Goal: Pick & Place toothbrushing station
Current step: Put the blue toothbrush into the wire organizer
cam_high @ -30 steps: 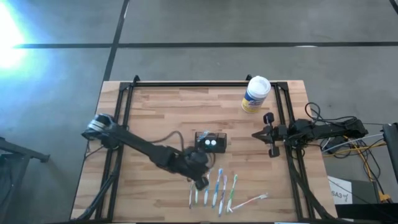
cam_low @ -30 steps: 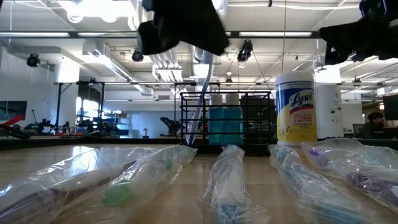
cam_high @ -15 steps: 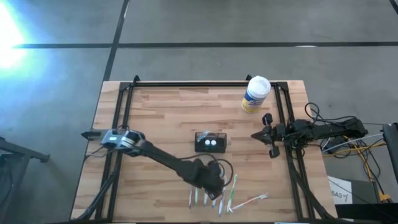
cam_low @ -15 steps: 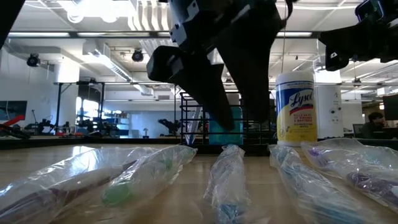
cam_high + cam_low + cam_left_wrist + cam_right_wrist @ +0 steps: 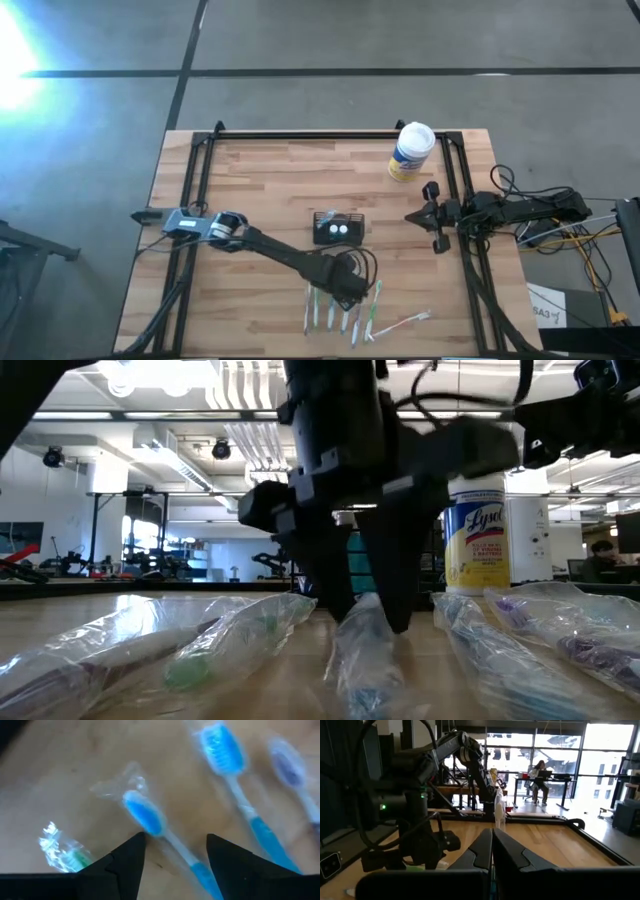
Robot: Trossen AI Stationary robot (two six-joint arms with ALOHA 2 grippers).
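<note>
While your left gripper (image 5: pixel 349 296) straddles a blue toothbrush (image 5: pixel 165 836) near the table's (image 5: pixel 260 180) front edge, jaws apart, gripping nothing, the toothbrushing station (image 5: pixel 338 229) sits mid-table; right gripper (image 5: pixel 432 216) closed, empty, right edge.

Note the grey concrete floor (image 5: pixel 330 40) around the work area: dark lines cross it, and a bright glare sits at its far left corner. The table (image 5: pixel 270 180) has a light wood-plank top inside a black metal frame (image 5: pixel 320 134). Beyond it, you see an open industrial hall with a white ceiling (image 5: pixel 130 435), exposed ducts and rows of bright lamps (image 5: pixel 165 372). Black racks (image 5: pixel 310 550) stand behind the table's far edge. Beyond the table's left side, tall windows (image 5: pixel 560 750) admit strong daylight. A person (image 5: pixel 540 772) sits at a desk (image 5: pixel 545 781) before them, well away from the table.
</note>
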